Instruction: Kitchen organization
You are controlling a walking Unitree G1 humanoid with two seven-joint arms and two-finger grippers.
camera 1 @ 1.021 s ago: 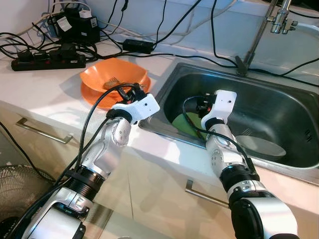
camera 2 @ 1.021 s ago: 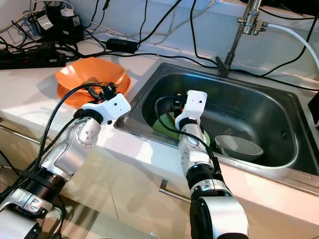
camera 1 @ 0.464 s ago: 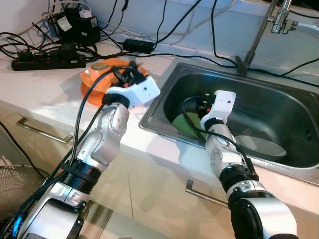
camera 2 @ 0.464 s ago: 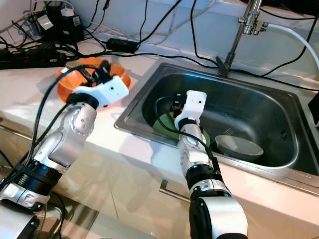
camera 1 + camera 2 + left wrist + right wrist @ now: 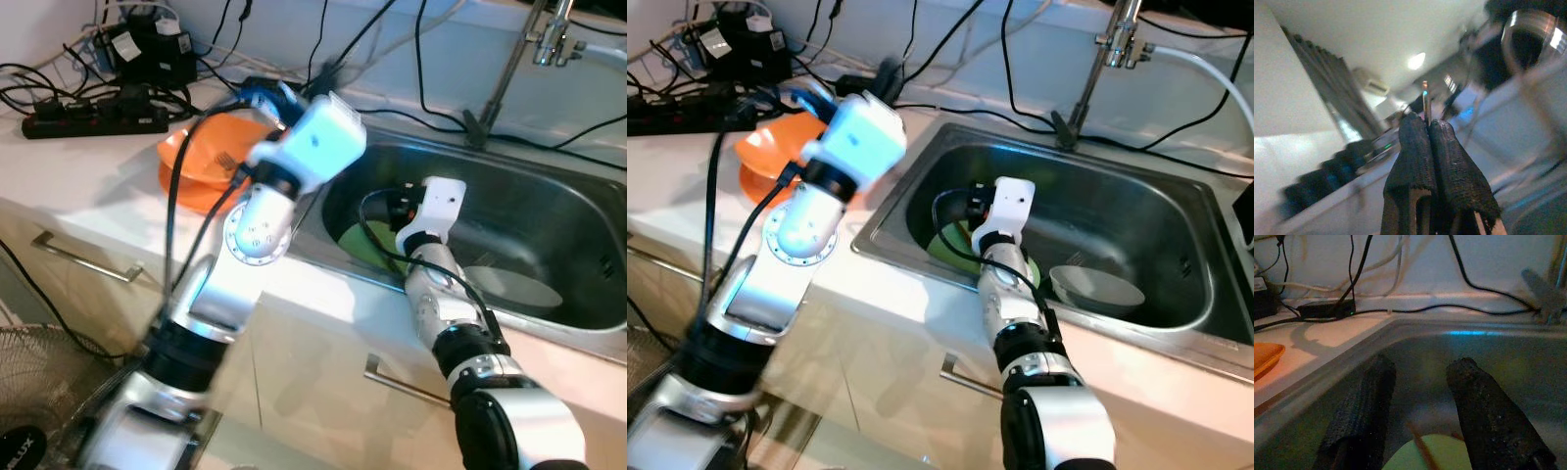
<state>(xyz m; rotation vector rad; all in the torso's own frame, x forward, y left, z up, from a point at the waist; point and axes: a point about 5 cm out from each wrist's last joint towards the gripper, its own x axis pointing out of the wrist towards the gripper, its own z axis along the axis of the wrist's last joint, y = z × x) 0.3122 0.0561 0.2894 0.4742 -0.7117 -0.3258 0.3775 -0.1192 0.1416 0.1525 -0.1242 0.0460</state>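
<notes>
My left gripper is shut on a thin metal utensil, of which just a short end sticks out past the fingertips. That arm is raised and blurred, with the left gripper above the counter between the orange bowl and the sink. Down in the sink's left part, my right gripper stands open over a green plate. A thin stick lies on that plate. A grey bowl rests on the sink floor to the right.
A tap stands behind the sink. Black cables, a power strip and adapters crowd the back left of the counter. Cabinet handles run along the front below the counter edge.
My left arm has swung up and rightward from the orange bowl, its gripper now high above the counter near the sink's corner. The right arm has stayed in the sink.
</notes>
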